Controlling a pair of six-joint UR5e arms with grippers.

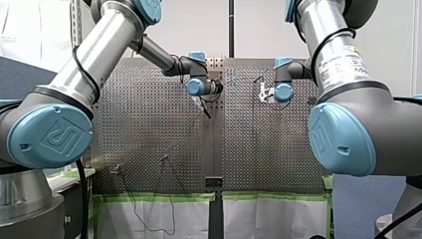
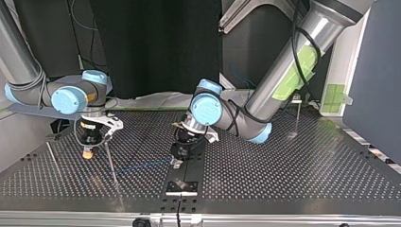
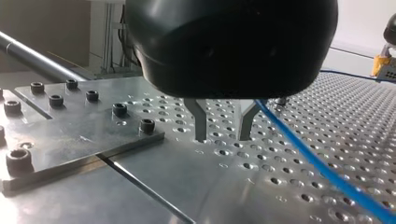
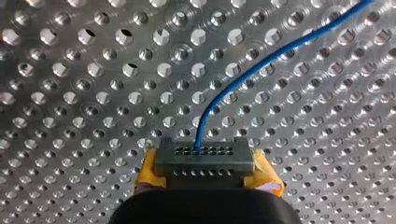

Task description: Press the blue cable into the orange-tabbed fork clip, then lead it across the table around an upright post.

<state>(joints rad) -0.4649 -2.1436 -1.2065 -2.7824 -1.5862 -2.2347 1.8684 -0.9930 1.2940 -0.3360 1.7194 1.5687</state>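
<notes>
The blue cable (image 4: 261, 60) runs over the perforated table and ends between the yellow pads of my right gripper (image 4: 205, 163), which is shut on it. In the top view my right gripper (image 2: 88, 152) hangs low at the left, and the cable (image 2: 142, 165) stretches faintly from it toward my left gripper (image 2: 178, 158) at the middle. My left gripper (image 3: 222, 133) hovers just above the table with its metal fingers apart and nothing between them. The cable (image 3: 327, 172) passes close beside one finger. I cannot make out the orange-tabbed clip.
A thin upright post (image 2: 112, 163) stands between the two grippers and another (image 2: 298, 118) at the top view's far right. A rod (image 2: 54, 158) lies at its left. A bolted plate (image 3: 70, 130) sits beside my left gripper. Two small fixtures with black wires (image 1: 164, 159) stand near the front view's lower edge.
</notes>
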